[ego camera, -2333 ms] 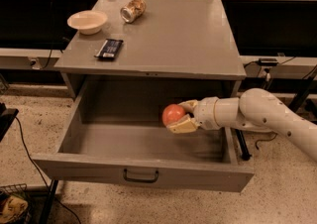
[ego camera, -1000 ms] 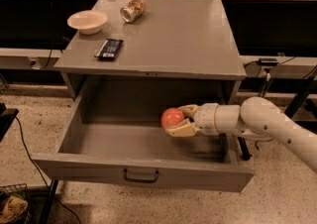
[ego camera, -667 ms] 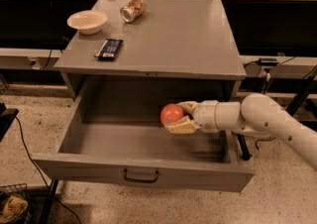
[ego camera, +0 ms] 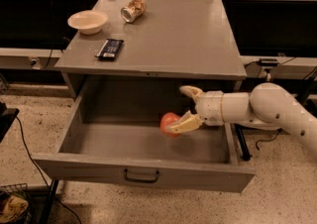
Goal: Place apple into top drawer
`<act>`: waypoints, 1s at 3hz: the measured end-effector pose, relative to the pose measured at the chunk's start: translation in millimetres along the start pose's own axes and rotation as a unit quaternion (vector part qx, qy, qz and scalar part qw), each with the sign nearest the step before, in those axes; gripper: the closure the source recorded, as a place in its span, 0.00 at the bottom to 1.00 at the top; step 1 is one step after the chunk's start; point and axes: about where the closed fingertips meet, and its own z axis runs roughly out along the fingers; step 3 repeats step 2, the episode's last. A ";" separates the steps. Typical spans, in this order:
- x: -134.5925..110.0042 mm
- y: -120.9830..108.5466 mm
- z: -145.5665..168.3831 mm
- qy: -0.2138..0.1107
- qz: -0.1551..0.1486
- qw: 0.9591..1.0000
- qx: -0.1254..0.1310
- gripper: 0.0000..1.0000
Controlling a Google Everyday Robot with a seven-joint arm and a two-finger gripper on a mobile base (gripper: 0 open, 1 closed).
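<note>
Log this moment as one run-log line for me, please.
gripper: open, inside drawer | round reddish-orange apple: by lower finger, within drawer, not clamped | wide grey top drawer: pulled out

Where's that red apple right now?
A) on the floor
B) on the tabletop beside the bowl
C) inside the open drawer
C: the apple is within the open drawer, right at the gripper, whose jaws stand spread apart.
</note>
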 end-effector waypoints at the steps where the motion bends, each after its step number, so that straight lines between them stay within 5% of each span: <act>1: -26.8 4.9 -24.6 -0.044 -0.005 0.999 0.000 0.00; 3: -30.7 5.8 -28.7 -0.050 -0.004 0.999 0.002 0.00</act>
